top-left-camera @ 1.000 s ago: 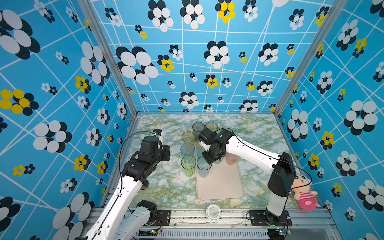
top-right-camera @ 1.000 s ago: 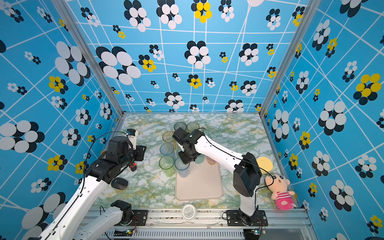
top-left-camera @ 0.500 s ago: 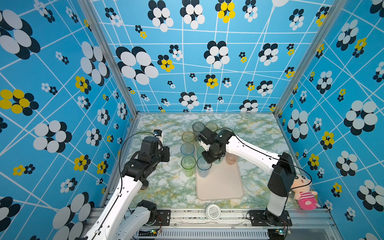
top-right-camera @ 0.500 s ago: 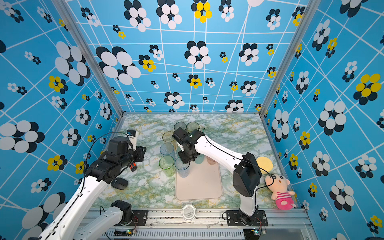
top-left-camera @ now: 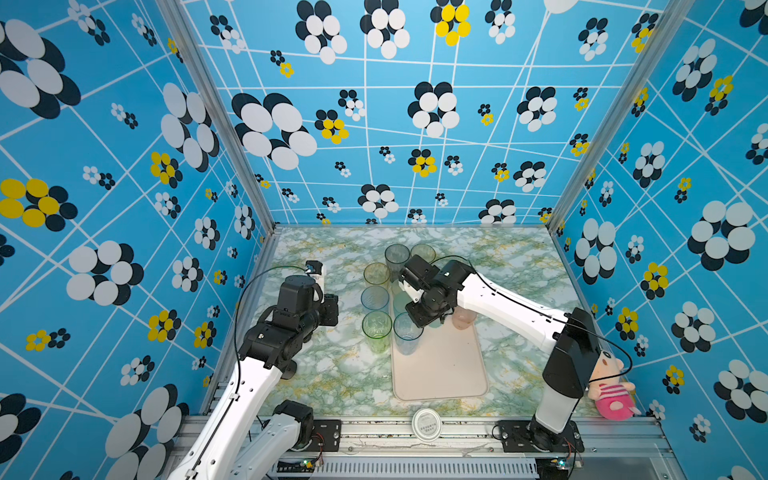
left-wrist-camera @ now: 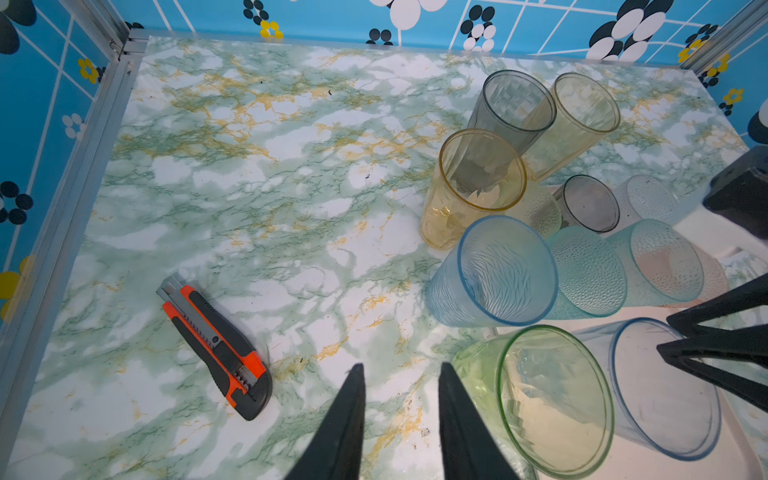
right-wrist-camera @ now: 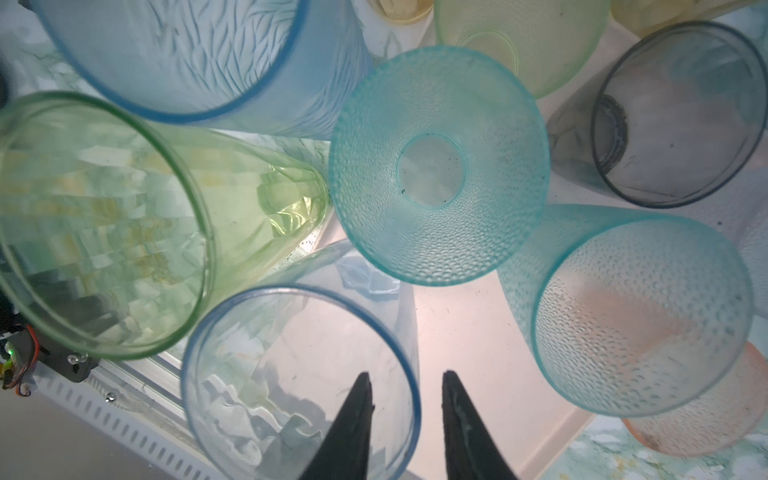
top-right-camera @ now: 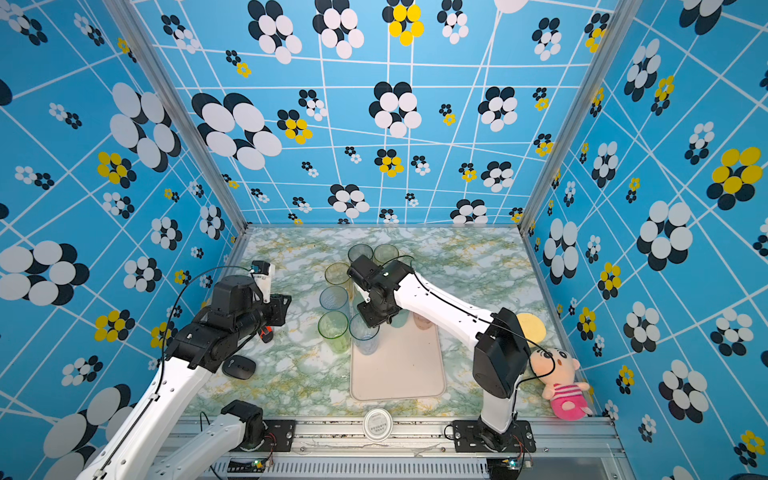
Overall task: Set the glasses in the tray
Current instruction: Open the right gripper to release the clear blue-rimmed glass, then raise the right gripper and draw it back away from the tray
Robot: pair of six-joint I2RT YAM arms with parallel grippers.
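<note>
In both top views: pale cream-pink rectangular plastic tray (top-left-camera: 446,374) (top-right-camera: 399,374) flat on green-veined marble tabletop (top-left-camera: 332,374), loaded only at its far end. Clear blue-rimmed plastic tumbler (top-left-camera: 406,334) at tray's left edge, translucent pink tumbler (top-left-camera: 464,319) beside right arm. Translucent green tumbler (top-left-camera: 377,328) upright on marble, just outside left rim.

Left wrist view: left gripper (left-wrist-camera: 399,415) spread, pinching nothing, over bare marble beside green tumbler. Orange-and-grey utility knife (left-wrist-camera: 216,349) lying apart.

Right wrist view: right gripper (right-wrist-camera: 405,415) parted, straddling clear tumbler's wall, not pressed on it. Teal dimpled tumbler (right-wrist-camera: 436,166) and second teal tumbler (right-wrist-camera: 623,311) upright, empty, in tray nearby.
</note>
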